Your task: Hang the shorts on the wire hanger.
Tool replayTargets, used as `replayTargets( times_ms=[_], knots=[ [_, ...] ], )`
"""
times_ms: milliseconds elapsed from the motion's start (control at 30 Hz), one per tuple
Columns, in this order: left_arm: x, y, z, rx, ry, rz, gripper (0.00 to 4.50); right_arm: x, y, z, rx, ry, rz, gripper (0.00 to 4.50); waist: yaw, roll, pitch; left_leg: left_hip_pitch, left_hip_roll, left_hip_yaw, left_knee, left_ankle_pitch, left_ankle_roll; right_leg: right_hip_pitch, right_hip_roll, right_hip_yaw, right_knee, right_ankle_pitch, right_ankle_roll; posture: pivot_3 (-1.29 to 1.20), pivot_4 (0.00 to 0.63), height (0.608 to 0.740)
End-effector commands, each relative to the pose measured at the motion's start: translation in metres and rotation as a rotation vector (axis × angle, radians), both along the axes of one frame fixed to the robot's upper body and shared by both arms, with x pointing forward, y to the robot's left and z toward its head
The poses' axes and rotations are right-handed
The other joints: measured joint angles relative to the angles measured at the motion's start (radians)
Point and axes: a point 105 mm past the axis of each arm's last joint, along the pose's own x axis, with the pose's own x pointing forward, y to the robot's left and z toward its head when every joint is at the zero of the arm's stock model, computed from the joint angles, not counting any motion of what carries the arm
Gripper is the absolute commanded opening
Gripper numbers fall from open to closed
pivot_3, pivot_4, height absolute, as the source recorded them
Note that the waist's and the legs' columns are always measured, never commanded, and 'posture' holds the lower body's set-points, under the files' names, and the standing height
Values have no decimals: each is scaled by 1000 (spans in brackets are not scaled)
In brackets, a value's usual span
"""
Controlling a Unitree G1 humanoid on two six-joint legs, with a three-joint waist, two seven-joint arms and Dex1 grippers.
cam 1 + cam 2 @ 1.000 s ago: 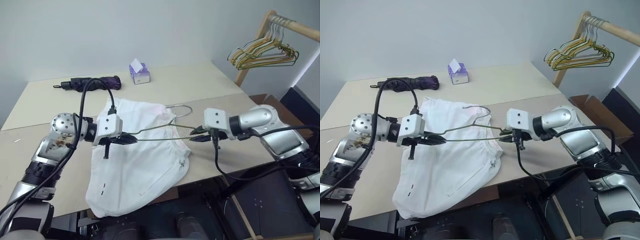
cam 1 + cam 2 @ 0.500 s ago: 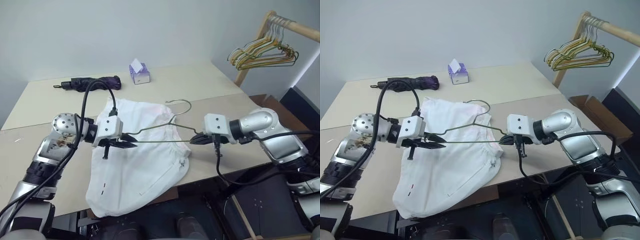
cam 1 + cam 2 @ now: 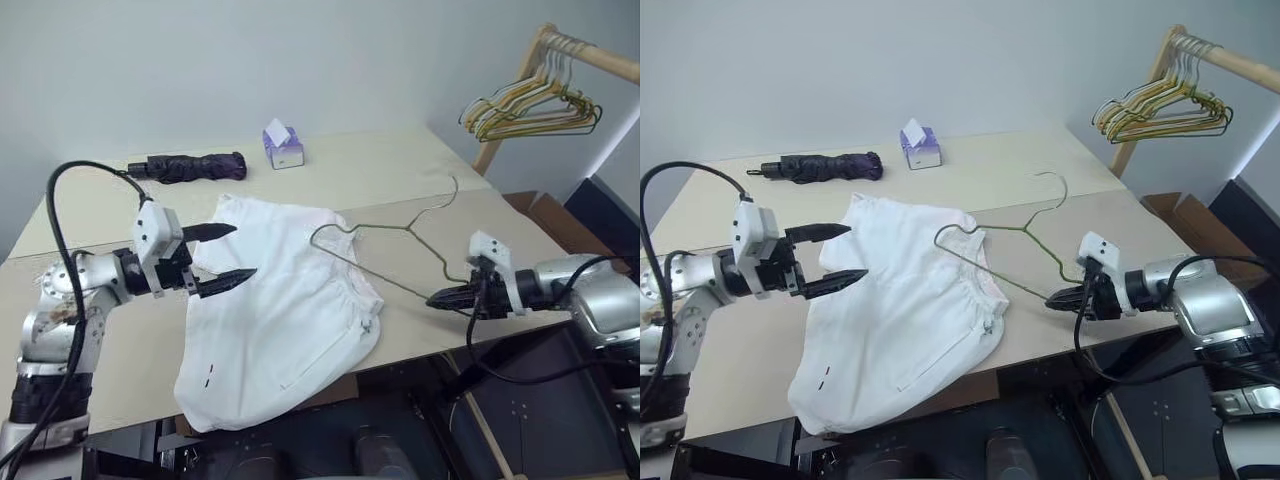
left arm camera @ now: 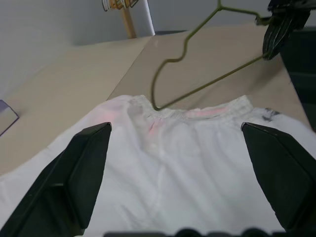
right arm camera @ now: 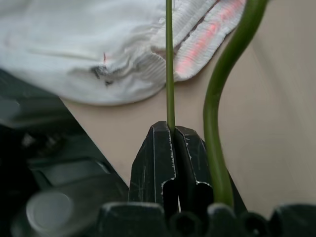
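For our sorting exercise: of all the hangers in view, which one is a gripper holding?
The wire hanger over the table, pinched by the right gripper; the yellow and green hangers hang on the wooden rack.

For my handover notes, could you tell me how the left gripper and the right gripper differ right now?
The left gripper is open and holds nothing, above the shorts; the right gripper is shut on the wire hanger. The left is over the table; the right is at its front edge. Both have black fingers.
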Motion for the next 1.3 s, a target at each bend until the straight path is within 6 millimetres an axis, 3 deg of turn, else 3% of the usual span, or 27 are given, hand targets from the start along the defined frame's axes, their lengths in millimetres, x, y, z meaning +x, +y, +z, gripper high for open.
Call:
replayTargets(
  times_ms=[33,267,533,700,900,1300],
  knots=[
    [-21,-11,20,-31,-19,-95,4486,-8,-2,1,167,199,-155,0,9,0,0,0,0,0,0,0,0,0,0,0,0,0,0,-109,24,740],
    [-30,-15,19,-18,-14,-156,4486,-6,-18,-20,195,344,-347,0,44,3,-2,1,0,3,1,0,0,1,3,0,-1,1,-1,-110,10,740],
    [-31,-19,16,-5,-5,-178,4486,-11,-41,-19,229,330,-430,0,55,3,-2,1,0,8,1,0,0,1,5,2,-2,0,-1,-109,4,740],
    [-28,-19,15,9,-4,-189,4486,-12,-34,-35,158,348,-407,0,52,4,-3,1,1,13,2,0,0,1,5,2,-2,0,0,-120,2,740],
    [-24,-23,17,3,-19,-196,4486,0,-17,-35,169,325,-374,0,44,4,-3,1,2,13,1,0,0,1,8,3,-3,-1,1,-118,0,740],
    [-30,-19,14,6,-9,-174,4486,14,-29,-28,181,257,-448,0,52,4,-3,1,2,12,1,0,0,1,8,5,-5,0,0,-98,12,740]
  ],
)
